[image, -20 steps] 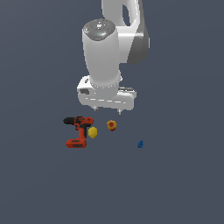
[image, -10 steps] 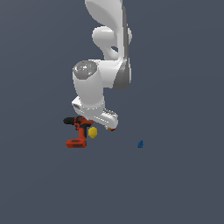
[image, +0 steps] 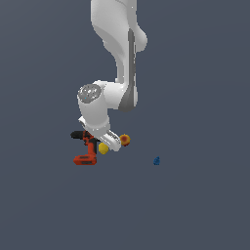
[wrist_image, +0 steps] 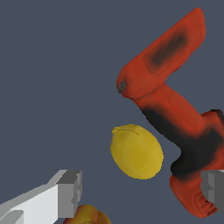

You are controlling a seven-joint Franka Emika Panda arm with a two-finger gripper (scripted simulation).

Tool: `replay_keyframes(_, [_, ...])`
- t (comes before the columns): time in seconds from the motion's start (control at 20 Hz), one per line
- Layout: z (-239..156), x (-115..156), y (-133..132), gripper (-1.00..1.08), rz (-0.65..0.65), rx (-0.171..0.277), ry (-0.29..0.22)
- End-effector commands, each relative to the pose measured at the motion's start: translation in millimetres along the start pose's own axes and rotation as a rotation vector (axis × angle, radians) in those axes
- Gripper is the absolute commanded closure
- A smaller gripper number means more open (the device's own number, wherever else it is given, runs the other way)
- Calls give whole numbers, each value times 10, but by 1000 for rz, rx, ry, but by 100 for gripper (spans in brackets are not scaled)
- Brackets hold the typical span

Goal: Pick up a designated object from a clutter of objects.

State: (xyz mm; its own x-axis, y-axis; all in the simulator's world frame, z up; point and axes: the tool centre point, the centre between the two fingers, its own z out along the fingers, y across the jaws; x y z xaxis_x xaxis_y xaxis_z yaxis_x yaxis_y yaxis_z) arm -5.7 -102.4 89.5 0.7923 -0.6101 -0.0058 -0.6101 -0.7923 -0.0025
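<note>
Tool [wrist_image: 142, 190] low over the clutter
Fingers spread wide, holding nothing; lemon [wrist_image: 136, 152] just beside the drill [wrist_image: 175, 109]; orange ball [image: 125, 140] near.

**A:** What stays unseen here?

**B:** In the exterior view the arm's wrist covers part of the lemon [image: 103, 148] and the drill's [image: 86, 147] upper body. The blue object [image: 156, 160] is too small to identify.

**A:** And at the wrist?

**B:** The picture's edge crops the orange ball [wrist_image: 87, 215], the drill's body and both fingers [wrist_image: 70, 192] of the tool.
</note>
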Motion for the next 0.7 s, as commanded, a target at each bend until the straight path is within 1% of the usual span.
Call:
replay_keyframes(0.0, [71,12,47,-92,25,-1,4])
replay_keyframes(0.4, [128,12,68,-92,34,-3,4])
replay_keyframes(0.65, [291,8,73,-92,36,-3,5])
